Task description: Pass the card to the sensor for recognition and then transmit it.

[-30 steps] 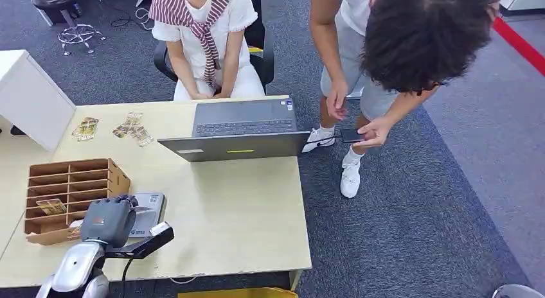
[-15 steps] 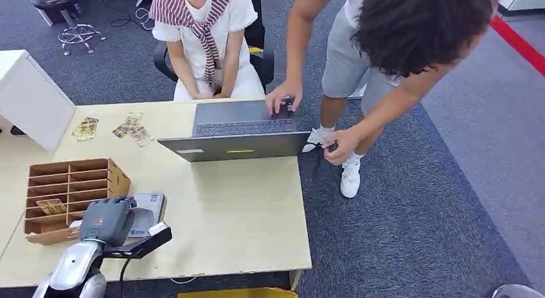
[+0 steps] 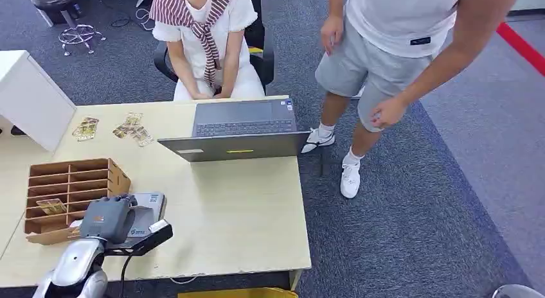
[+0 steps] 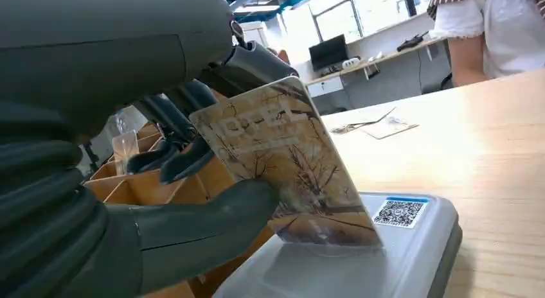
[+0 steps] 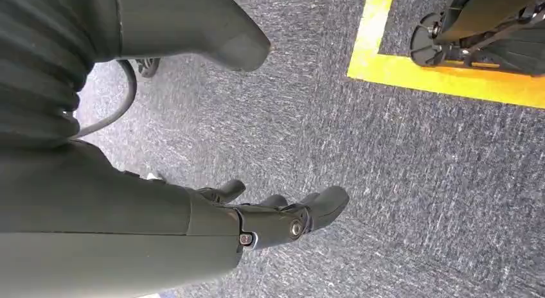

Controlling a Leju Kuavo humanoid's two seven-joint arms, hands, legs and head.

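**Card held on the sensor for reading**

The left hand (image 4: 148, 182) pinches the card (image 4: 289, 169) between thumb and fingers, its lower edge resting tilted on the grey sensor (image 4: 385, 259), just beside the wooden organizer (image 3: 71, 189). This looks like the recognition step. Next, lift the card clear and hand it across. The right hand (image 5: 270, 218) hangs empty, fingers loosely apart.

Bare desk top (image 3: 238, 208) lies open between the grey sensor (image 3: 142, 214) and the laptop (image 3: 241, 128) — room to pass a hand. A wooden divider box (image 3: 71, 185) crowds the sensor's left side. Loose cards (image 3: 132, 128) lie beyond it, before a seated person (image 3: 205, 35) — another person (image 3: 392, 47) stands beside the desk's right edge.
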